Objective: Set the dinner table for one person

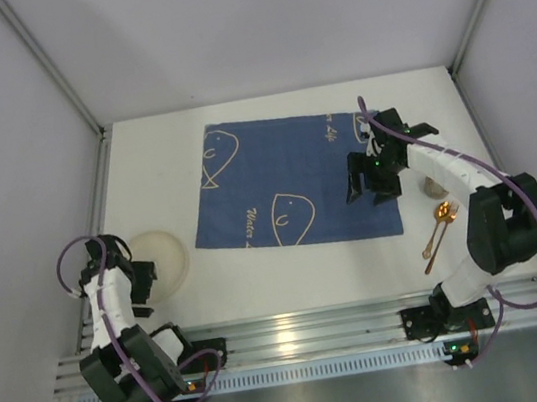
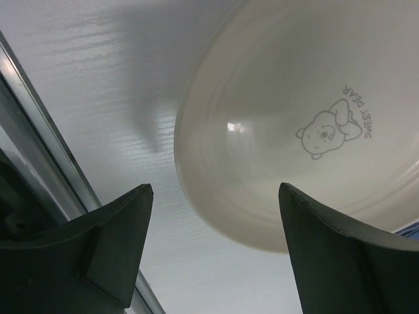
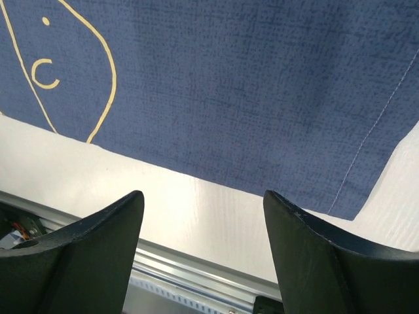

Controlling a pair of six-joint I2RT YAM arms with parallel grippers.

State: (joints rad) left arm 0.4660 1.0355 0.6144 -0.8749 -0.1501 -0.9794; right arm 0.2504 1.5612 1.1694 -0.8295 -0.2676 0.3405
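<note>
The large matte white dinner table (image 1: 289, 271), edged by silver rails, lay beneath both arms. On it sat a blue fish-patterned cloth mat (image 1: 275, 175), with a round cream plate (image 1: 168, 256) left of it and a copper-coloured spoon (image 1: 436, 237) right of it. The left gripper (image 2: 216, 193) hung over the plate's rim, jaws apart and empty. The right gripper (image 3: 203, 199) hung over the mat's near right corner, jaws likewise apart and empty.

The tabletop (image 2: 98, 78) is matt white with a fine, wood-like grain; its rails (image 1: 299, 336) are brushed metal. The mat (image 3: 249, 85) is coarse woven blue cloth. The plate (image 2: 275, 150) is smooth, glossy cream. The spoon (image 1: 436, 237) is shiny, coppery metal.
</note>
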